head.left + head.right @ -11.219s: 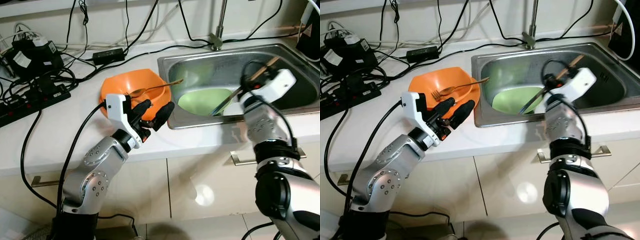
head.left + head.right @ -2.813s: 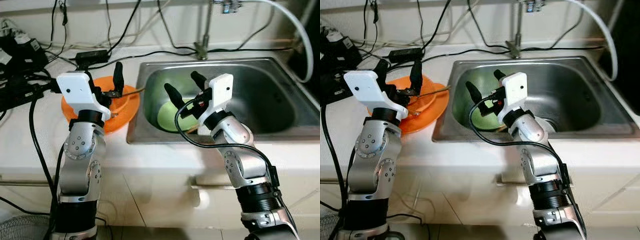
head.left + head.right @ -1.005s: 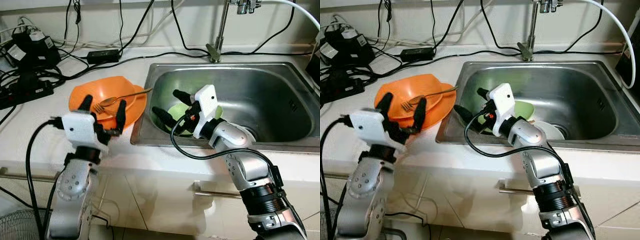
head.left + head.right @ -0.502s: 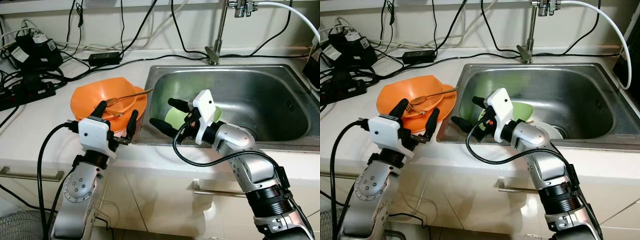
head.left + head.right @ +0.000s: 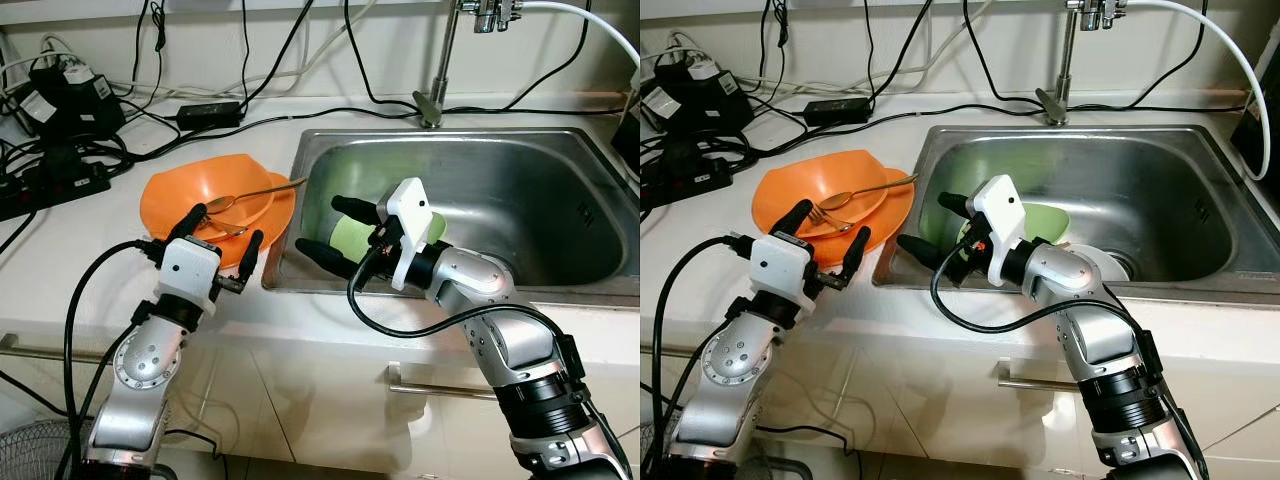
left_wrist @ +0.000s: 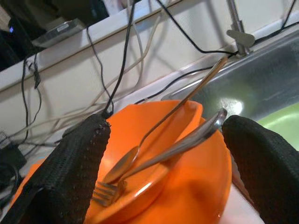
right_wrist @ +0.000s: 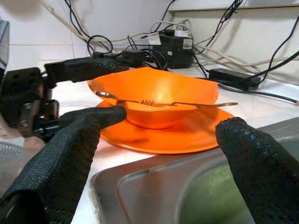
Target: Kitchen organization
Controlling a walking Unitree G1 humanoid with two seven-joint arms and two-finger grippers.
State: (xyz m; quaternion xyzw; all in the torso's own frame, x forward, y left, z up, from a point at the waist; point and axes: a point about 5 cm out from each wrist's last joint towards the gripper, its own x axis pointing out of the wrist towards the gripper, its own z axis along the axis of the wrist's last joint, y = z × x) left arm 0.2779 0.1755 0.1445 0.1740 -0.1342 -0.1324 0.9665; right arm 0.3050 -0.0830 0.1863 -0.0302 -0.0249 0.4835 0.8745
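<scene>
Inside the steel sink (image 5: 560, 200), apparently round green plate (image 5: 352, 232) lies.

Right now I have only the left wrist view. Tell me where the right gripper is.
Observer: The right gripper is open over the left end of the sink, fingers pointing toward the orange bowl.
Operator: Say what lies below it.
Observer: A green plate, with a white dish further right.
Operator: Place my left gripper.
Observer: The left gripper is open near the counter's front edge, beside the orange plate.
</scene>
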